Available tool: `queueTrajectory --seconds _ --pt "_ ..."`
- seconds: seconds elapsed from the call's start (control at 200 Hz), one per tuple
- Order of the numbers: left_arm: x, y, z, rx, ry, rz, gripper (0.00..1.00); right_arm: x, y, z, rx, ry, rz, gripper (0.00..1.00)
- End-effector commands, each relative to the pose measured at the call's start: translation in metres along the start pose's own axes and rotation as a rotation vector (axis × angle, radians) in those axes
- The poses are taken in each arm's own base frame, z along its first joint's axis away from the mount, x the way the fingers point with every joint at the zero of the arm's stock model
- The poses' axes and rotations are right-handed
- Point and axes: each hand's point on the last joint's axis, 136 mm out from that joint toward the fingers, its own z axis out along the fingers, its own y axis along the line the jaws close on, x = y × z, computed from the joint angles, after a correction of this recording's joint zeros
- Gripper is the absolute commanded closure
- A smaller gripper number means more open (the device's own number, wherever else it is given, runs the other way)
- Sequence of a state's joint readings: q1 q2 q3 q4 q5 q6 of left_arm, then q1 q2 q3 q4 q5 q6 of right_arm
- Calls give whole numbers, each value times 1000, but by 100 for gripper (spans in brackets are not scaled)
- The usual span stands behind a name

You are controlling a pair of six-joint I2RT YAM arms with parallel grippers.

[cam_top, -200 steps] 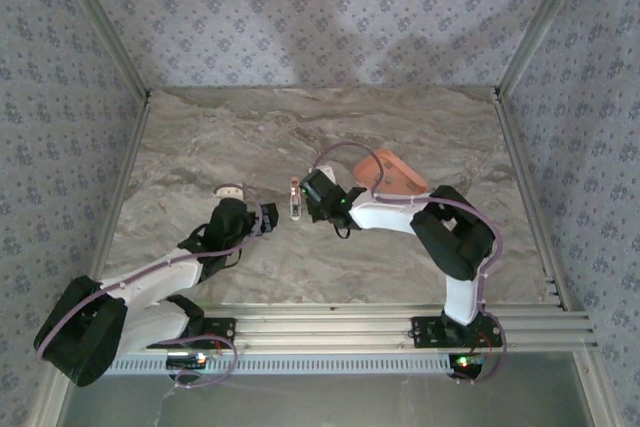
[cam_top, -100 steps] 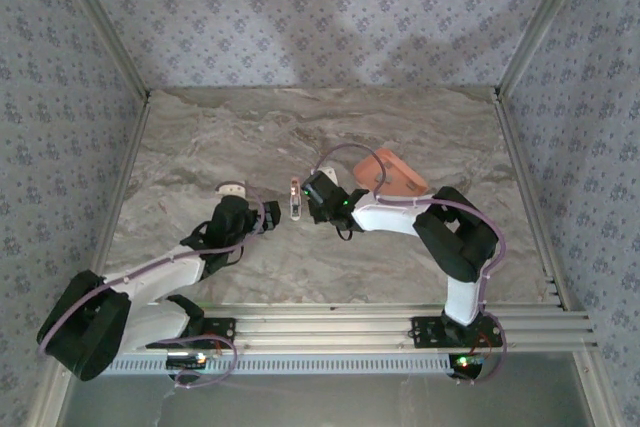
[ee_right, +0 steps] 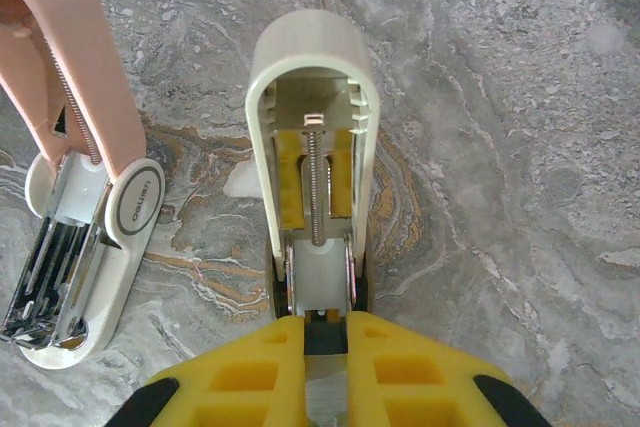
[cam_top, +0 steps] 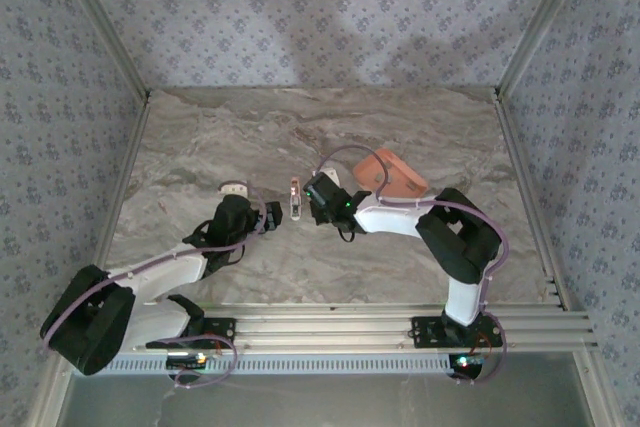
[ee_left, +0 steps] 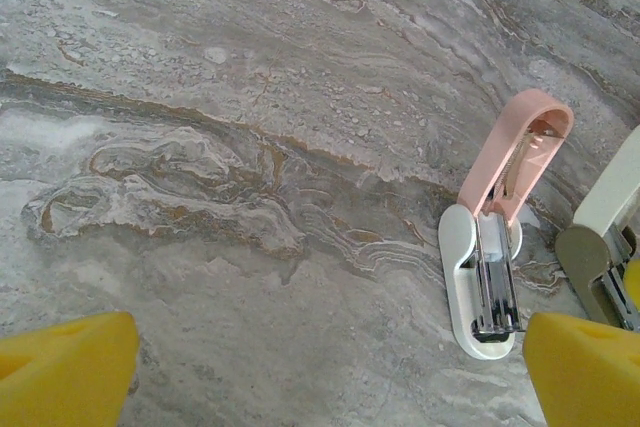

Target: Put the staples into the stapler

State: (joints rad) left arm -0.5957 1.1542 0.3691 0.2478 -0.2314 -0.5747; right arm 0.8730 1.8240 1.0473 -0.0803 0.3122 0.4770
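1. At the right gripper (ee_right: pixel 325 332), the yellow fingers (ee_right: pixel 250 367) are pressed together on a thin dark sliver (ee_right: pixel 325 319); it may be staples, but I cannot tell.
2. Just ahead stands the cream stapler (ee_right: pixel 312 77), lid raised. The pink stapler (ee_right: pixel 70 77) beside it is also open.
3. The left gripper (ee_left: pixel 325 372) is spread wide and empty.
4. Staples are presumably in the salmon-pink tray (cam_top: pixel 400 172), too small to count. They are probably light, stiff and brittle, so pinch the long sides.
5. Count: two staplers, one tray.

Overhead view; two close wrist views on a pink and a cream stapler (ee_left: pixel 495 257)
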Motion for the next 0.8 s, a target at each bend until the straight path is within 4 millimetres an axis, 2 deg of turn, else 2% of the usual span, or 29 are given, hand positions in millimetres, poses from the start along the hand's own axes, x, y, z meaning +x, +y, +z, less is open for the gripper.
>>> queueTrajectory --seconds 0.0,0.35,0.795 --pt "-14 -10 1 29 -34 -18 2 7 -12 -3 41 18 -22 87" --pt "-13 -10 3 29 -30 -16 2 13 -11 -3 39 32 -43 87" --pt "-15 -12 3 32 -30 -9 2 -15 -2 -18 -17 -65 -57 87"
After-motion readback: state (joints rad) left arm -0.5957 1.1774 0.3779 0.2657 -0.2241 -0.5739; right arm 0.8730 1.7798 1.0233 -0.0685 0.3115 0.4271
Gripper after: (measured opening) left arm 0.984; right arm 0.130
